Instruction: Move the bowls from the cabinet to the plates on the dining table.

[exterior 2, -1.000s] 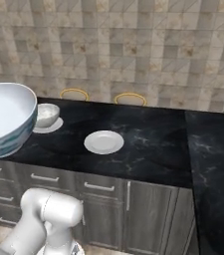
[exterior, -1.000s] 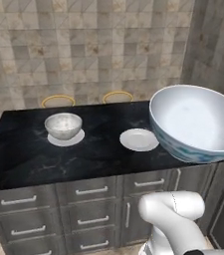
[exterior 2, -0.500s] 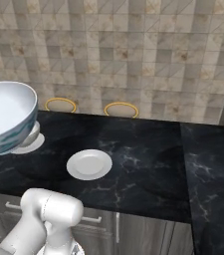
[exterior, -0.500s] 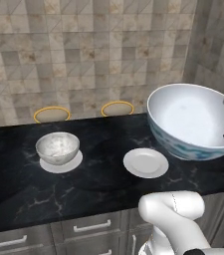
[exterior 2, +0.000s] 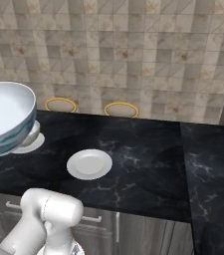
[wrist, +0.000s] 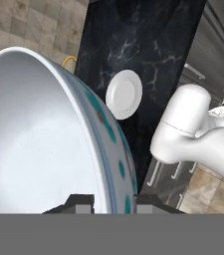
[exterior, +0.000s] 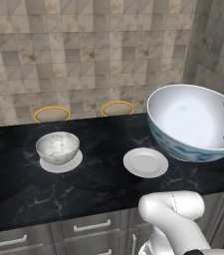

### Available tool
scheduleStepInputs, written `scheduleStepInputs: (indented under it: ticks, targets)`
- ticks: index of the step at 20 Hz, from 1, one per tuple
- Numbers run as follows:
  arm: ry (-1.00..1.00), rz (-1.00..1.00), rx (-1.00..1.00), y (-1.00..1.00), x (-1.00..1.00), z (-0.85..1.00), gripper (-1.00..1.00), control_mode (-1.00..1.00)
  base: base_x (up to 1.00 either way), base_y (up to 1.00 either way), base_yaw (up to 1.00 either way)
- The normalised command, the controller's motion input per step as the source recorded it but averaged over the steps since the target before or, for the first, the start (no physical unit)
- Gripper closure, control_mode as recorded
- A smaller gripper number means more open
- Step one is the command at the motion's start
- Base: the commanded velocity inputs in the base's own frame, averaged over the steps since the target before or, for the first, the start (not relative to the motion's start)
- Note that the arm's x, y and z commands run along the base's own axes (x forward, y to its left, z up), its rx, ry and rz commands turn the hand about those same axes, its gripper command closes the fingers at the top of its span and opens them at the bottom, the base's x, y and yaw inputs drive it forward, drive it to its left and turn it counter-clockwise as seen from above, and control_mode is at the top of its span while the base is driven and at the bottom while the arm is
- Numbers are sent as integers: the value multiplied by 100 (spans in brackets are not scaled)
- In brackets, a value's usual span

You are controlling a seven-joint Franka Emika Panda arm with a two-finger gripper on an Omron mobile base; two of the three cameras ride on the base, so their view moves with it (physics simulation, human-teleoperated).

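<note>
Blue-patterned bowl [exterior: 193,122] sits pinched in the hand [wrist: 113,201], whose fingers [wrist: 81,203] stand narrow on either side of the rim wall, one inside and one outside, as the hand view shows. It hangs in the air close to the cameras, in front of the middle of the bench [exterior: 108,174], tilted so its pale inside faces up and toward the left base camera.

The relation that matters is bowl to empty plate [exterior: 145,162]. In the left base view that plate lies below and to the left of the carried bowl, near the front half of the black marble top. In the right base view the bowl [exterior 2: 6,119] is at the far left and the plate [exterior 2: 89,164] sits to its right, so the two are clearly apart and the bowl is not yet over it. How high the bowl hangs above the marble is hard to judge, since it is so close to the cameras.

Further left along the bench, the marbled bowl [exterior: 57,147] already rests on the other plate [exterior: 61,163]. Two yellow-rimmed chair backs [exterior: 117,107] show behind the bench, against the tiled wall [exterior: 83,50].

Judging from this, the coming move is a carry inward, levelling the bowl before lowering.
</note>
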Motion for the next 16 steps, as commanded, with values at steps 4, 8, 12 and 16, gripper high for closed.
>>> scheduleStepInputs:
  ticks: [4,8,12,16]
  targets:
    - [0,0,0,0,0,0,100,100,0,0,0]
    - [0,0,0,0,0,0,100,100,0,0,0]
    - [0,0,0,0,0,0,100,100,0,0,0]
    - [0,0,0,-2,3,0,100,-100,0,0,0]
